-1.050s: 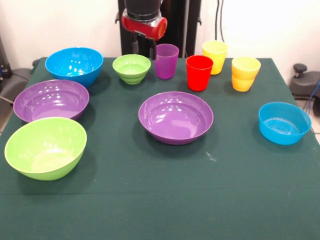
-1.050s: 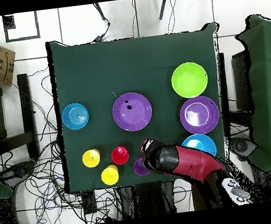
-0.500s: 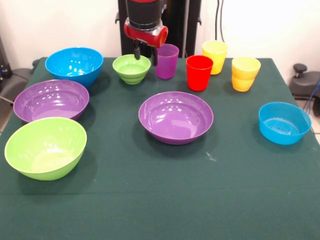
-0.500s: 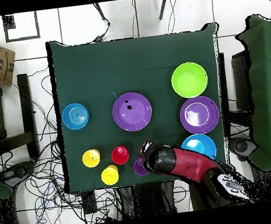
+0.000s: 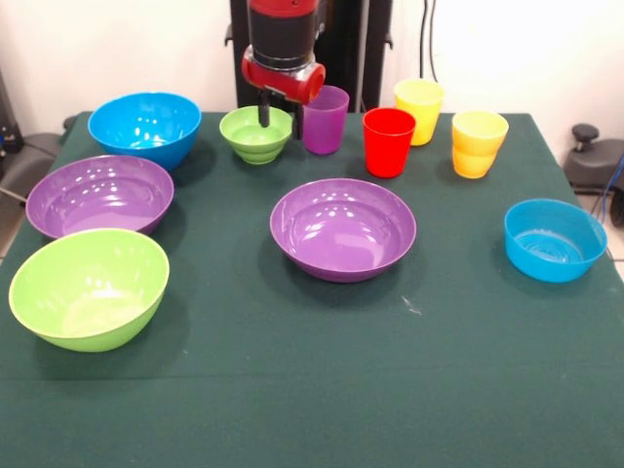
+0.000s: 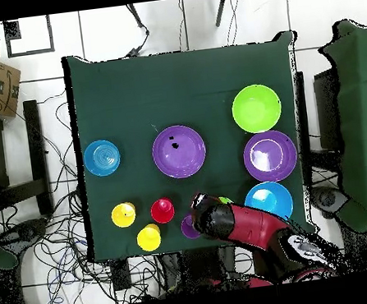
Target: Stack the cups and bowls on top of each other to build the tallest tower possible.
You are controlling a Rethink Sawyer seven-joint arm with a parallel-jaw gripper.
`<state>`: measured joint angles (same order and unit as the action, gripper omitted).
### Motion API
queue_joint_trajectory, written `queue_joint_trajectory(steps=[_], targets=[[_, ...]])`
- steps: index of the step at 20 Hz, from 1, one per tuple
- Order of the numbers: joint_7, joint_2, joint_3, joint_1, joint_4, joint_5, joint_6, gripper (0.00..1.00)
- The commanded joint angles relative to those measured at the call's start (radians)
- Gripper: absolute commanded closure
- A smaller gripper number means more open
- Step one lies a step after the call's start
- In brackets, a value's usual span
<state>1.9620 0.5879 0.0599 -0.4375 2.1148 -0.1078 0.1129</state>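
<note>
Claw (image 5: pixel 279 118) spread open astride near rim of small green bowl (image 5: pixel 255 134), far on surface beside purple cup (image 5: pixel 325 119); prob light, stiff, glossy-slick plastic, so pinch thin rim wall w/ one finger inside.

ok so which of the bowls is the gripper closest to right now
The small green bowl in the back row beside the purple cup. The gripper straddles its rim, one finger inside; every other bowl sits well clear.

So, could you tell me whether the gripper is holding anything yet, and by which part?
Nothing is held: the gripper is open, its fingers either side of the small green bowl's rim nearest the purple cup.
</note>
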Motion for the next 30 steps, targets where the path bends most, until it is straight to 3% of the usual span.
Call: queue_joint_trajectory(steps=[1, 30], targets=[[0.099, -0.092, -0.033, 0.029, -0.091, -0.035, -0.094, 0.00], [0.108, -0.125, 0.027, 0.086, -0.108, -0.025, -0.180, 0.00]])
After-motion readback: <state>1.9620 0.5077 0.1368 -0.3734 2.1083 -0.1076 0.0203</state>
